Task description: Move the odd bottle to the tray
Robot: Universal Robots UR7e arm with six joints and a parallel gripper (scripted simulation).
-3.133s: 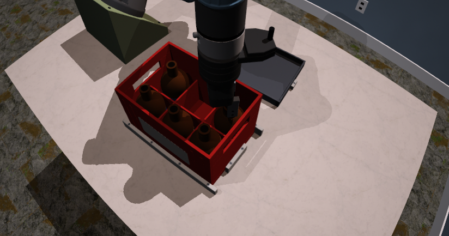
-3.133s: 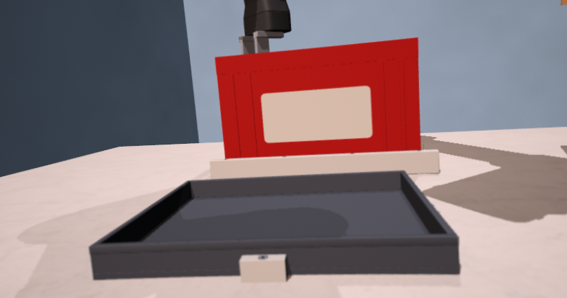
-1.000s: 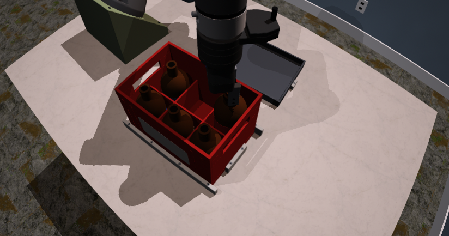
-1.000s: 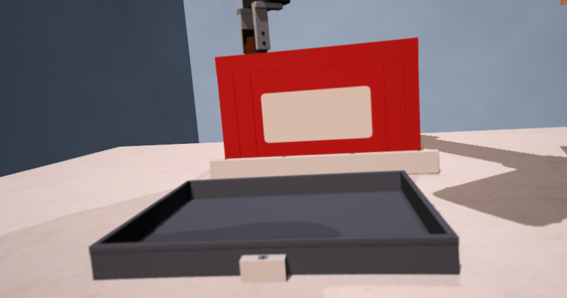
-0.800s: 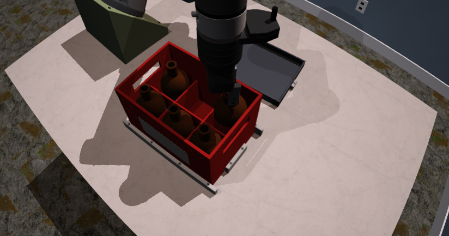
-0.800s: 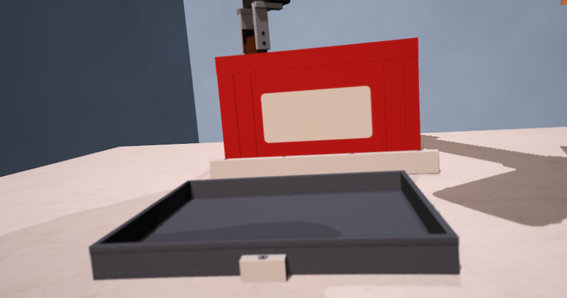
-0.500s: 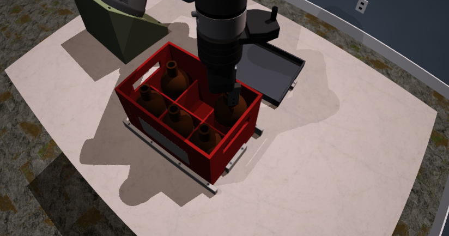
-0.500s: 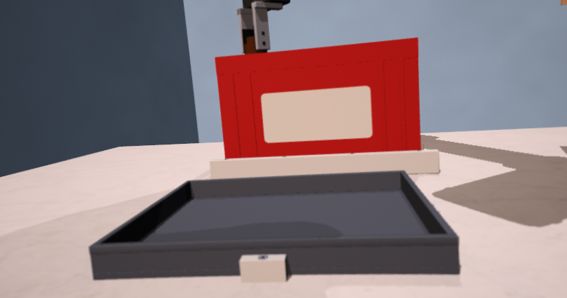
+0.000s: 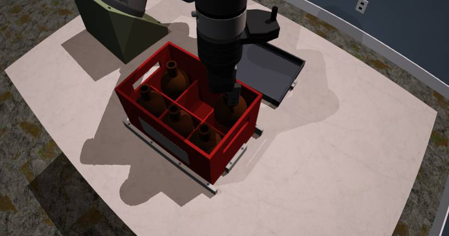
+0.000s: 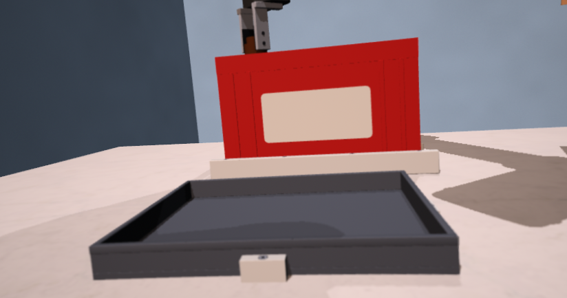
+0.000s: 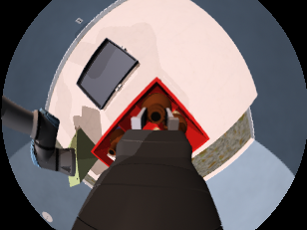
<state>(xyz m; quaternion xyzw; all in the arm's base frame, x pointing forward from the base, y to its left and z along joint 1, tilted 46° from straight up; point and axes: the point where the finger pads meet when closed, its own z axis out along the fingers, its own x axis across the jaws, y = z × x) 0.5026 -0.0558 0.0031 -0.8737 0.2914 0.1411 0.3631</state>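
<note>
The gripper (image 9: 230, 100) (image 10: 254, 45) (image 11: 155, 121) is shut on the neck of a brown bottle (image 9: 228, 113) (image 10: 250, 45) (image 11: 155, 105) at the crate's back right corner in the top view. This bottle is upright; its neck shows above the rim in the exterior view, and its lower body is inside the crate. The red crate (image 9: 216, 168) (image 10: 321, 63) (image 11: 189, 116) holds other upright bottles: one at the back left (image 9: 174, 85) and three along the front (image 9: 152, 102) (image 9: 179, 122) (image 9: 204, 140). The dark tray (image 9: 269, 77) (image 10: 356, 257) (image 11: 107, 74) bears no bottle. Neck thickness differences are unclear.
Pale rails (image 9: 165, 153) (image 10: 325, 164) and a shorter bar (image 9: 236, 159) lie against the crate. A small pale block (image 9: 293, 84) (image 10: 263, 270) sits at the tray's outer edge. An olive angular block (image 9: 103, 33) (image 11: 85, 153) stands left of the crate. The middle back compartment holds no bottle.
</note>
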